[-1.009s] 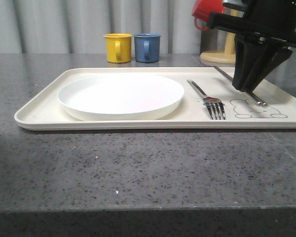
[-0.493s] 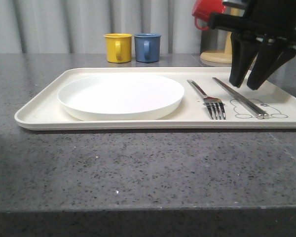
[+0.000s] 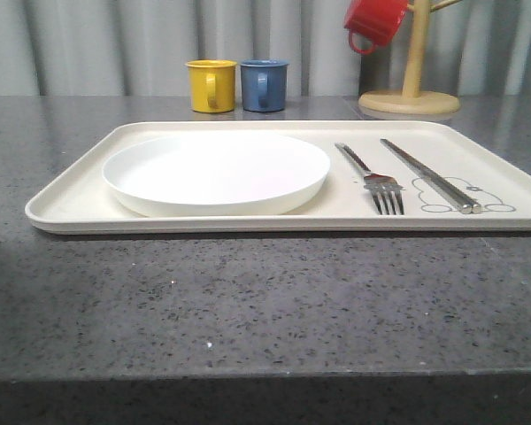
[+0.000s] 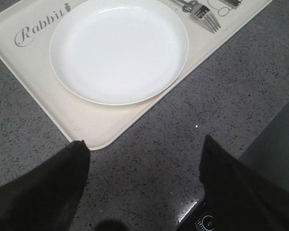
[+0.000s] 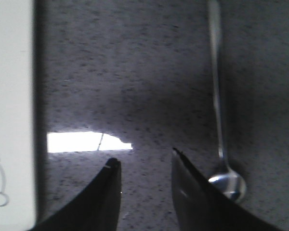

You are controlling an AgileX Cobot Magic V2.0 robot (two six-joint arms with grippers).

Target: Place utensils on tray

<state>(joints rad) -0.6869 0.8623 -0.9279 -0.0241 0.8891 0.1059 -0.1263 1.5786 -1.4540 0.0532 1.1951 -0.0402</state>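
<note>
Tray: a large cream tray (image 3: pixel 71 199) lies flat on the dark speckled worktop (image 3: pixel 248 301), its long side facing the robot.
Already on the tray: a round white plate (image 3: pixel 216 170) on the left half; to its right a fork (image 3: pixel 373 178), then a pair of chopsticks (image 3: pixel 429 174), lying side by side and not touching.
Spoon: the spoon (image 5: pixel 219 115) lies on the bare worktop, off the tray, apart from the tray edge.
Right claw: the right claw (image 5: pixel 144 187) hangs over the worktop between tray edge and spoon, fingers apart and holding nothing.
Key relation: the spoon sits just beside the right claw, on the side away from the tray; its handle runs roughly parallel to the tray edge, the bowl end nearest the claw's fingertips.
Left claw: the left claw (image 4: pixel 144 187) hovers off the tray's near corner by the plate, fingers wide apart, empty.
Nearer arm: the right, by my judgement; the spoon appears to be the remaining piece.
</note>
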